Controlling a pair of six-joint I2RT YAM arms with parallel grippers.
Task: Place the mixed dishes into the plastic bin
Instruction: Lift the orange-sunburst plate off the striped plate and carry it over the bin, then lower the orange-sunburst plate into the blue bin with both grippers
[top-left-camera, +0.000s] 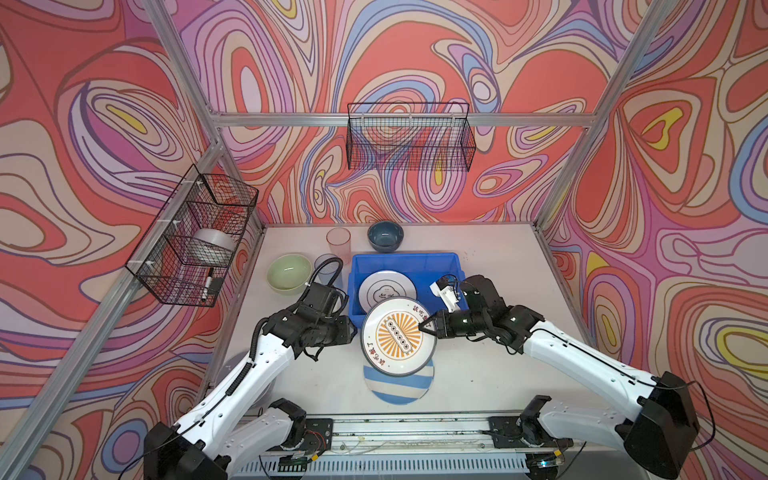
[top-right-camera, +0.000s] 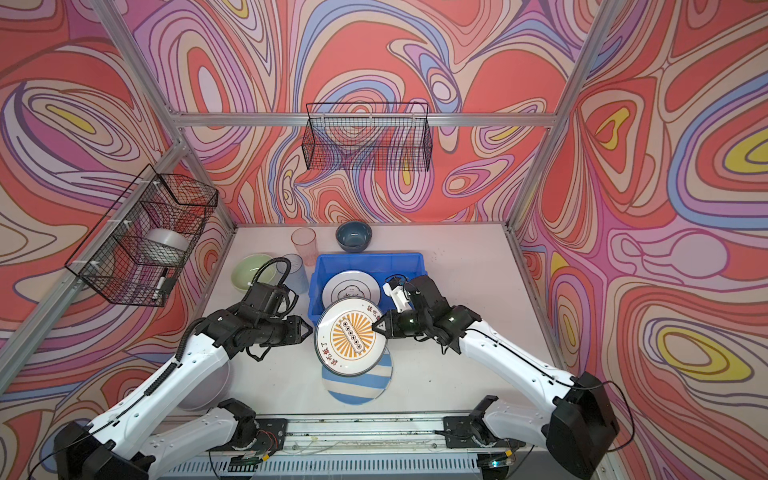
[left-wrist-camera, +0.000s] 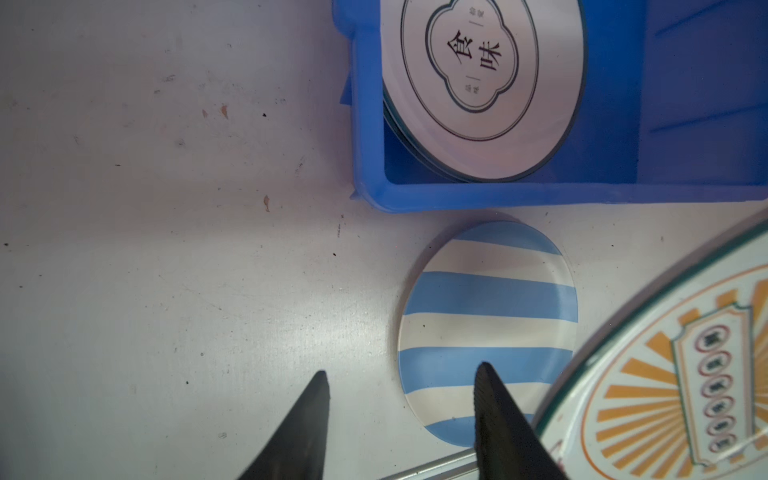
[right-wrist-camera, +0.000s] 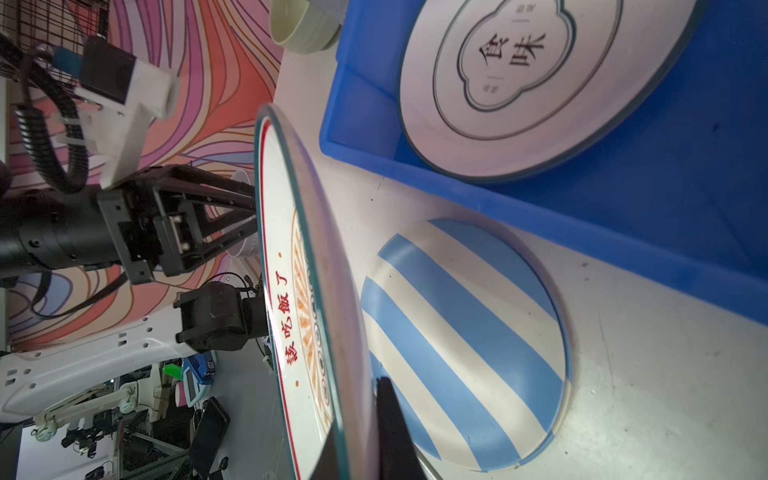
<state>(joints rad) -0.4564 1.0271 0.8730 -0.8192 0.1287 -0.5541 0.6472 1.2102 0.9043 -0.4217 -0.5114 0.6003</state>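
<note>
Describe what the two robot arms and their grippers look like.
The left arm and right arm have glossy white shells on the long links, black joints and black boxy bases. Thin black cables run along the shells; a black corrugated hose loops above the left wrist. The left gripper and right gripper are black, with tapered, pointed fingers, ribbed inside.

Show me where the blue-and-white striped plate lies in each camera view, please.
A top view: striped plate in front of the blue bin, half hidden by the sunburst plate.
A top view: plate likewise.
Left wrist: plate beside the bin's rim.
Right wrist: plate between bin and sunburst plate.
Shared landmark: the blue bin.
</note>
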